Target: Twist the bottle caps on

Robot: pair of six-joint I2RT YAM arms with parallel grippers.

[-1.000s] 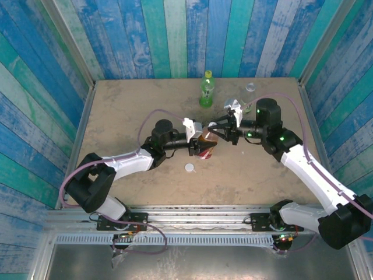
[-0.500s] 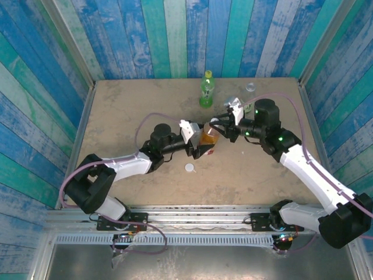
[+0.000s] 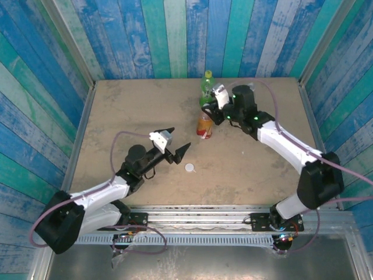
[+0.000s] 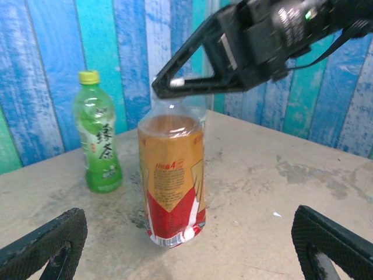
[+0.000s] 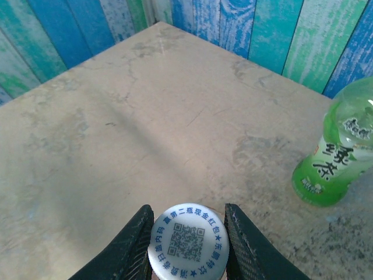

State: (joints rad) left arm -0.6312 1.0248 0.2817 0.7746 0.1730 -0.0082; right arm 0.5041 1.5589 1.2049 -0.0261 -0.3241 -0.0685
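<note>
While the left gripper (image 3: pixel 174 140) hangs wide open and holds nothing, a loose white cap (image 3: pixel 190 168) lies on the worktop (image 3: pixel 128 105) near it. Farther right, the right gripper (image 5: pixel 187 211) is clamped on a white cap (image 5: pixel 187 240) at the top of the amber bottle (image 3: pixel 204 127). The green bottle (image 3: pixel 206 90) stands just behind.

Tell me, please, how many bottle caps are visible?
3: yellow-green cap on the green bottle, white cap in the right gripper over the amber bottle, loose white cap on the table.
</note>
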